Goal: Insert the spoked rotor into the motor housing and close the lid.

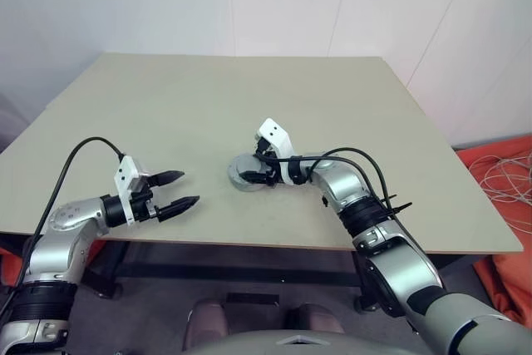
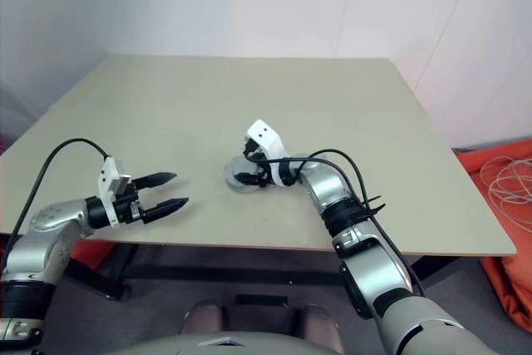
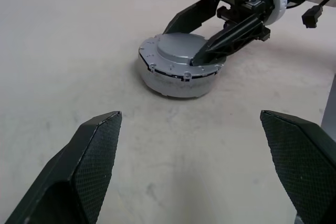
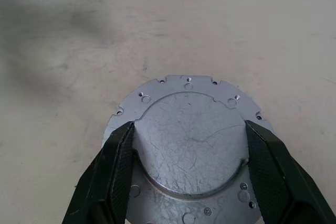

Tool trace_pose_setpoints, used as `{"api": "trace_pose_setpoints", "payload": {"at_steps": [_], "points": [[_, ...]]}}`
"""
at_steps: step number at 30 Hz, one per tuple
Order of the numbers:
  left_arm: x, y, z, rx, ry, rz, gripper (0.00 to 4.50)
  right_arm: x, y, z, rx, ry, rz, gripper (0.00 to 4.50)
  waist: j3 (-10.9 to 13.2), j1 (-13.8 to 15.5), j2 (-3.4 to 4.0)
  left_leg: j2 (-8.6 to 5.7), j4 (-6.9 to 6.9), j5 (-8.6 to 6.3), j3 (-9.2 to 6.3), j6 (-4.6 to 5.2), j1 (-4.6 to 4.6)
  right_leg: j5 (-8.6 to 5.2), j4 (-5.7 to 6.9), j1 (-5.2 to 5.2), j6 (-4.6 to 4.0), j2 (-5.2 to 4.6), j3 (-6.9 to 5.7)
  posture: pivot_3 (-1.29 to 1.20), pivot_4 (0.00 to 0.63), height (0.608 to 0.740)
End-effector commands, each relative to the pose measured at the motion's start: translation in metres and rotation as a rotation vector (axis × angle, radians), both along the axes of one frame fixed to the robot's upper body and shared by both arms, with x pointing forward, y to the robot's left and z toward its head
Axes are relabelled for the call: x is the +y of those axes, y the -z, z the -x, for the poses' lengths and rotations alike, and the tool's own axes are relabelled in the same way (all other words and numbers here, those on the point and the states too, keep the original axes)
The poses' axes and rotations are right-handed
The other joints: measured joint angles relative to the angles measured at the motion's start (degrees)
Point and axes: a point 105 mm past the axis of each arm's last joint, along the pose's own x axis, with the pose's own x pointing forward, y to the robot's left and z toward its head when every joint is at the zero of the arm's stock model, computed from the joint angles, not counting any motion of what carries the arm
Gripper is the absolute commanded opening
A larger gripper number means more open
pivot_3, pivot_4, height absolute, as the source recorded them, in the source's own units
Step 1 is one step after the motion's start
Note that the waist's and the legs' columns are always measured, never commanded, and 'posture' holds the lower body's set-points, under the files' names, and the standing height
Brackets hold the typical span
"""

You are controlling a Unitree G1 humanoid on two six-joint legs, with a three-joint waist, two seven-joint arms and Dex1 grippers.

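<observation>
On the motor housing, which stands on the table, the lid lies grey face up, a round cap with a raised centre disc and a flange of small screw holes. My right gripper reaches it from the right, and its black fingers press both sides of the raised disc. The spoked rotor is hidden; the motor housing's grey side shows under the lid's rim. My left gripper hovers near the table's front left, pointing at the lid from a short way off, open with nothing between its fingers.
The table's front edge runs just below both grippers. Past its right edge, an orange cloth with coiled white cable lies on the floor. White walls stand behind the table.
</observation>
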Motion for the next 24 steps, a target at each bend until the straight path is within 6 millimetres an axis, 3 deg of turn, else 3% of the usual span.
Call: {"api": "trace_pose_setpoints", "payload": {"at_steps": [1,24], "points": [[0.0,-0.012,0.005,-0.018,0.035,0.002,4.5,0.0,0.001,-0.001,0.003,0.012,-0.021,3.11,0.0,0.0,0.0,0.0,0.0,0.0,0.0,0.0,-0.01,0.0,0.0,-0.02,0.0,0.0,0.0,0.0,0.0,0.74],[0.0,-0.012,0.005,-0.013,0.041,0.003,4.5,0.002,-0.017,-0.001,-0.007,0.018,-0.14,3.11,0.0,0.0,0.02,0.01,-0.09,0.0,0.01,0.0,-0.16,0.0,-0.03,-0.19,0.0,0.01,0.0,0.0,0.0,0.74]]}}
